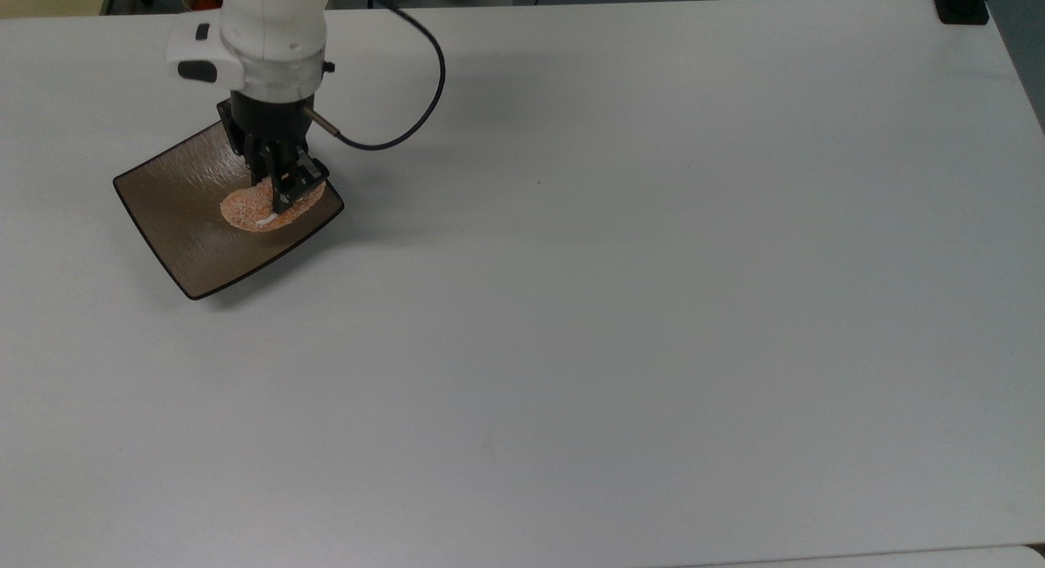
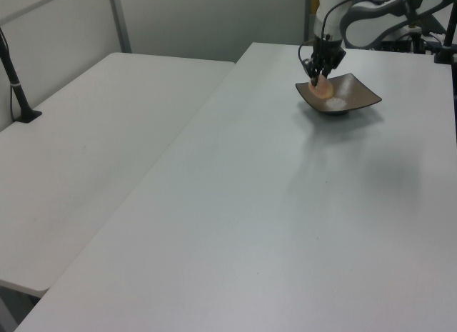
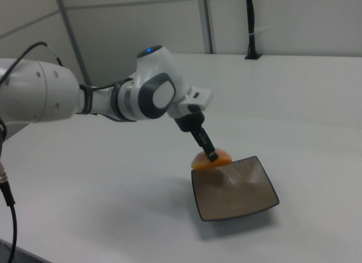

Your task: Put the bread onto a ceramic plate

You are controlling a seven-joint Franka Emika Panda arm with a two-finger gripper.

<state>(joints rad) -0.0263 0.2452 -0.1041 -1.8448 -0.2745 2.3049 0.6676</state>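
Note:
The square brown ceramic plate (image 1: 175, 225) lies at the top view's left on the white table. My gripper (image 1: 282, 194) is part open around the bread (image 1: 255, 210), a small orange sugar-speckled bun with a white stripe, holding it tilted over the plate's right part. In the right view the bread (image 3: 217, 159) hangs just above the plate's (image 3: 237, 192) far edge, pinched by the gripper (image 3: 209, 154). In the left view the bread (image 2: 319, 90) sits low over the plate (image 2: 353, 100) under the gripper (image 2: 318, 76). Whether the bread touches the plate I cannot tell.
The white table (image 1: 620, 307) stretches wide to the top view's right. A black cable (image 1: 412, 115) loops from the wrist. A second white table (image 2: 86, 153) adjoins at the left view's left, with a black post (image 2: 18, 89) on it.

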